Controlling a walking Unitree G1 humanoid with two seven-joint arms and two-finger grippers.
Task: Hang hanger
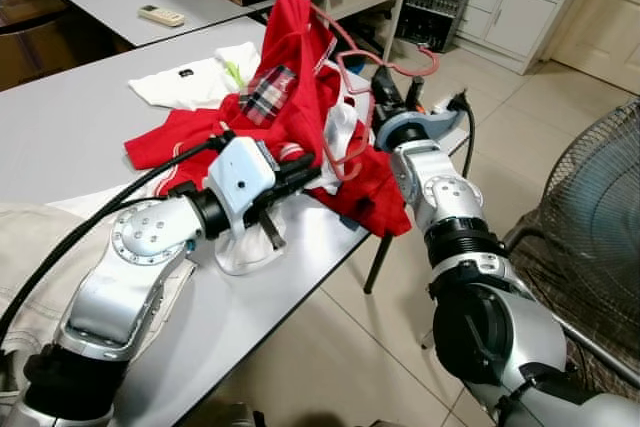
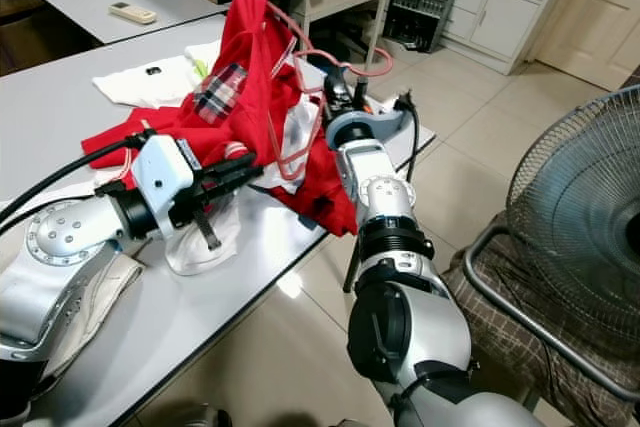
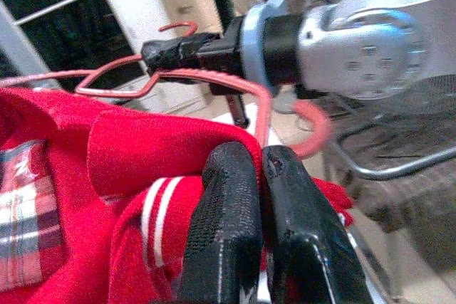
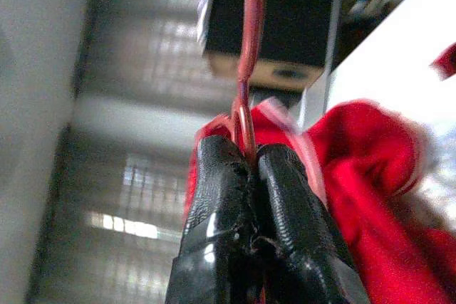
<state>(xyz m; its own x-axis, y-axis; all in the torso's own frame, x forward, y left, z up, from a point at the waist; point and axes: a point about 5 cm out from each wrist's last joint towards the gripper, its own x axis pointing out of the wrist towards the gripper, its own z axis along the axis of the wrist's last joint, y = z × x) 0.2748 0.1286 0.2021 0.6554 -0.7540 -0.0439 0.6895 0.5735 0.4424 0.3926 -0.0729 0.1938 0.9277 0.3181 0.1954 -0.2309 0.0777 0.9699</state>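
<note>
Left claw [image 1: 300, 175] pinches red shirt [image 1: 290, 67]; right claw [image 1: 385, 97] grips hanger [image 1: 345, 72].

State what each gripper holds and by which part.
Right gripper is shut on the pink wire hanger, gripping its wire. Left gripper is shut on the red shirt, pinching a fold of fabric.
</note>
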